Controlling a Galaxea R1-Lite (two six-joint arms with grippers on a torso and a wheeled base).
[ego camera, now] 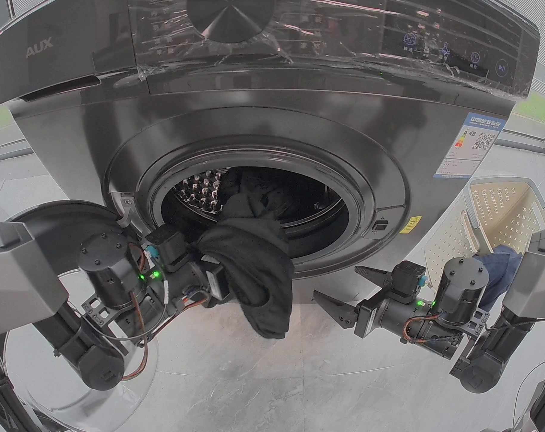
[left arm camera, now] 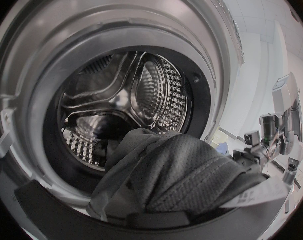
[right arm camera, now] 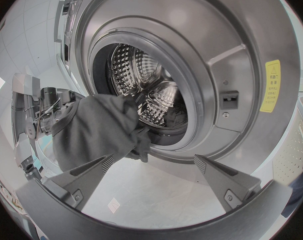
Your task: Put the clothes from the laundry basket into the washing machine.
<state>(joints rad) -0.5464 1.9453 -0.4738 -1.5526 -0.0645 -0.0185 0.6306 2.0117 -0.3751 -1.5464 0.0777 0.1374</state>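
As a black garment [ego camera: 257,259] drapes from the washing machine [ego camera: 368,151] over the left gripper [ego camera: 217,282], grasp untellable, jaws of the right gripper [ego camera: 335,281] gape wide, empty.

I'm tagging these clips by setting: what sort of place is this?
Likely a laundry area: a front-loading washing machine, a laundry basket beside it, and a pale tiled floor.

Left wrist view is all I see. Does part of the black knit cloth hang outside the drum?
Observer: Yes. The black knit cloth drapes over the lower rim of the dark grey washing machine, its end hanging in front, below the opening.
Operator: Is the right gripper free?
Observer: The right gripper is open and empty, below the opening.
Operator: Anything left in the basket?
Observer: A blue garment lies in the cream perforated laundry basket.
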